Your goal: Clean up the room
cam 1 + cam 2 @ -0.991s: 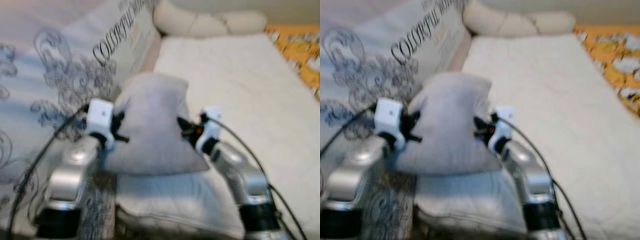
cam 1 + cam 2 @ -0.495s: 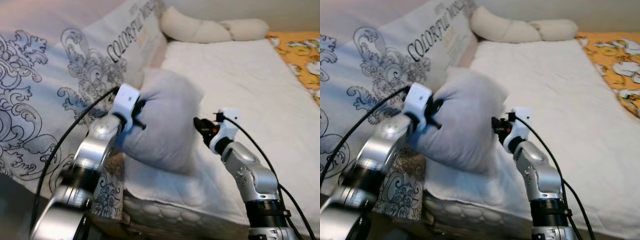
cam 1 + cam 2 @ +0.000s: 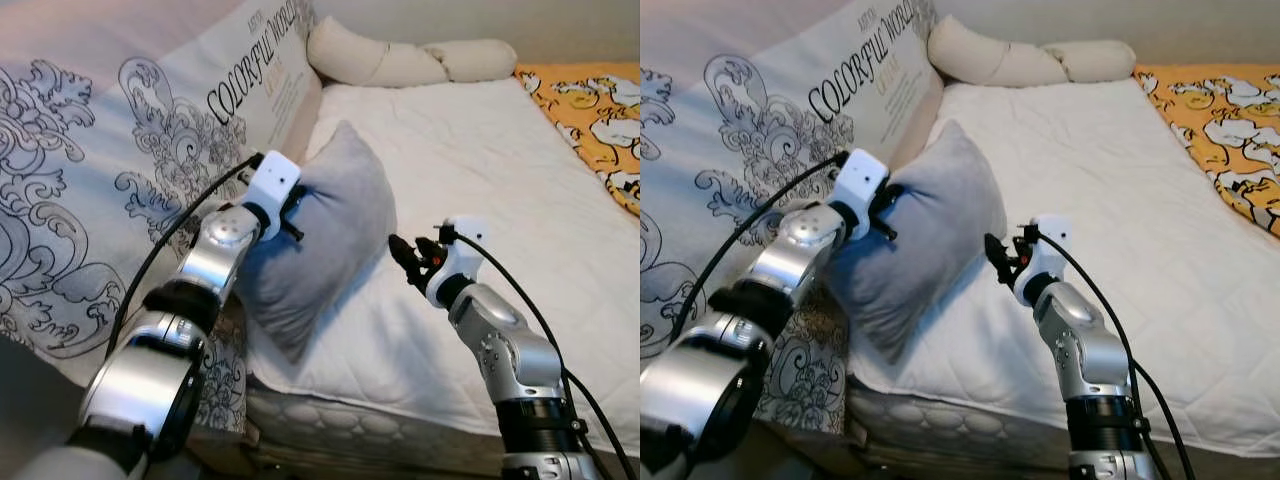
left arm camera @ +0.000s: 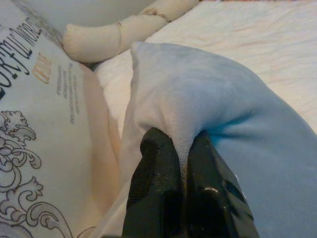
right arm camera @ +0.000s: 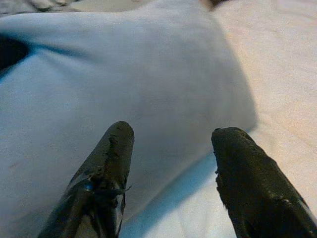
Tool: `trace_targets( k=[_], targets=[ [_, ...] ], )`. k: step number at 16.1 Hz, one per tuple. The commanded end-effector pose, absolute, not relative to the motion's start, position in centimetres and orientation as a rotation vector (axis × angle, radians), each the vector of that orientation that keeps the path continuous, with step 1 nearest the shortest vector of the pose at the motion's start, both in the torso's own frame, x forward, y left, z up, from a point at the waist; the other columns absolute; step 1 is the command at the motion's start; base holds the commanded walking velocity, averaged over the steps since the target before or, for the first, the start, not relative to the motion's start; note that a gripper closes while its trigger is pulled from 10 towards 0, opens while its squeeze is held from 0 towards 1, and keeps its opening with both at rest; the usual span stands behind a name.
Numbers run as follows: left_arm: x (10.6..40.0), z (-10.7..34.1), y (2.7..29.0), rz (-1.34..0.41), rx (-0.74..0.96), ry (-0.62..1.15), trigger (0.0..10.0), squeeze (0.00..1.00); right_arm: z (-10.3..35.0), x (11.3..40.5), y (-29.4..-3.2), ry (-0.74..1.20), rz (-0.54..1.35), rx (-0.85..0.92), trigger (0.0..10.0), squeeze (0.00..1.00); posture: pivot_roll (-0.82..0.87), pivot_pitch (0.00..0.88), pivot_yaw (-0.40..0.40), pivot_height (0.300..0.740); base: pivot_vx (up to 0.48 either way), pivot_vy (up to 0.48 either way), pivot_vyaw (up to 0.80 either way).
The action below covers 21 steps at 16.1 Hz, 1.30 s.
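Sagging grey pillow [image 3: 330,235], edge pinched
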<state>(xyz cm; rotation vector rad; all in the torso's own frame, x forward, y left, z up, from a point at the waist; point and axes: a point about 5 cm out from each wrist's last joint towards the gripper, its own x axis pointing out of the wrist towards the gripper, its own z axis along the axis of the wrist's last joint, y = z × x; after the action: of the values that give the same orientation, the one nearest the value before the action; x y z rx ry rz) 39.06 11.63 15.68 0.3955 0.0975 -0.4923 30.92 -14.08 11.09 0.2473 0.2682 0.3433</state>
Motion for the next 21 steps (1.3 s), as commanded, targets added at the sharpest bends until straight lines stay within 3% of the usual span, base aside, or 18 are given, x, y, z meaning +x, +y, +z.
trace_targets(
  k=[1, 8, 13, 18, 21],
  targets=[
    [40.0, 18.0, 11.8, -0.452, 0.405, 0.023, 10.0, 0.00, 12.9, 31.0, -13.4, 0.192, 0.446, 0.240, 10.0, 1.00, -0.06, 0.000, 0.109, 0.740, 0.000, 0.000, 0.00],
    [41.2, 19.1, 14.0, -0.247, 0.335, 0.037, 10.0, 0.00, 13.9, 30.4, -14.6, 0.176, 0.585, 0.142, 10.0, 1.00, -0.08, 0.000, 0.116, 0.740, 0.000, 0.000, 0.00],
    [40.6, 16.7, 14.6, -0.085, 0.320, 0.072, 10.0, 0.00, 13.6, 29.6, -13.9, 0.199, 0.689, 0.089, 10.0, 1.00, -0.09, 0.000, 0.118, 0.740, 0.000, 0.000, 0.00],
    [40.7, 19.1, 12.3, -0.113, 0.351, -0.143, 10.0, 0.00, 14.0, 29.6, -14.9, 0.197, 0.690, 0.063, 10.0, 1.00, -0.11, 0.000, 0.112, 0.740, 0.000, 0.000, 0.00],
    [40.6, 20.1, 12.3, -0.010, 0.367, -0.225, 10.0, 0.00, 14.1, 29.5, -15.1, 0.196, 0.688, 0.058, 10.0, 1.00, -0.11, 0.000, 0.105, 0.740, 0.000, 0.000, 0.00]
  ],
)
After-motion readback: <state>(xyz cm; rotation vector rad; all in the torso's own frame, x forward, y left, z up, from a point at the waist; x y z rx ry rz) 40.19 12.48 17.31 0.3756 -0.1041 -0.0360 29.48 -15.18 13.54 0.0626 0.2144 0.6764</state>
